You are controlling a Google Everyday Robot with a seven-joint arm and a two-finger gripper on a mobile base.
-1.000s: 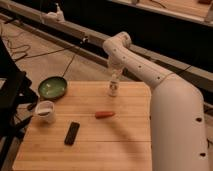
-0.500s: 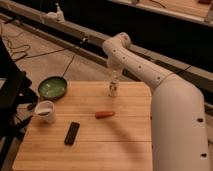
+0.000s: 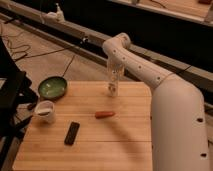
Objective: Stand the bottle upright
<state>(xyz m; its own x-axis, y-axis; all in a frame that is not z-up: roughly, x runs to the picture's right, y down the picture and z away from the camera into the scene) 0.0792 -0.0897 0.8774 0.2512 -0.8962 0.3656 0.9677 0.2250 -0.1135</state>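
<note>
The bottle [image 3: 113, 89] is small, slim and pale. It stands upright on the wooden table [image 3: 125, 150], near the far edge right of the middle. My gripper [image 3: 115, 76] hangs straight down from the white arm, directly over the bottle's top. I cannot tell whether it touches the bottle.
A green bowl [image 3: 52, 88] sits at the table's far left corner. A white mug [image 3: 45, 111] stands in front of it. A black remote [image 3: 72, 133] lies front left. A small orange-red object [image 3: 104, 114] lies mid-table. My white arm body [image 3: 175, 125] covers the right side.
</note>
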